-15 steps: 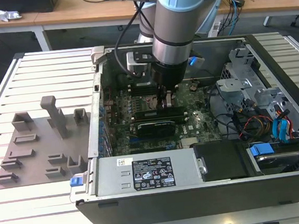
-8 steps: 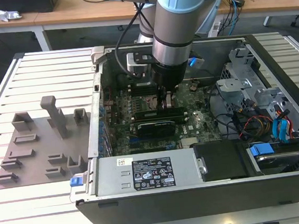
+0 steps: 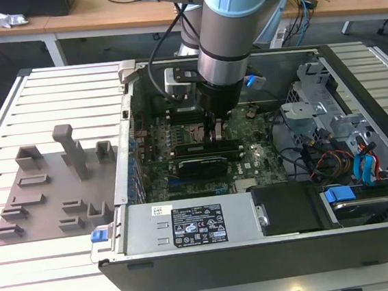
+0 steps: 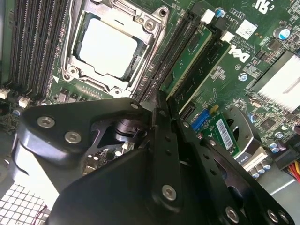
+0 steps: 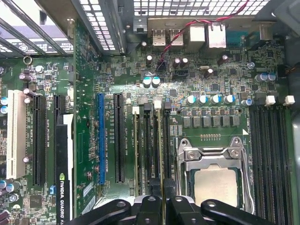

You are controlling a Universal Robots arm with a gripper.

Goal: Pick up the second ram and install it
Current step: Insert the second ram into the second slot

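Ram edge-on between closed fingers, over motherboard slot.

I work in what looks like a robotics lab or electronics workshop. Under my arm an opened computer case lies on a slatted metal counter, its green motherboard and processor socket laid bare. A grey fixture plate with moulded blocks sits beside the case. Behind, wooden desks carry loose cables and small gear
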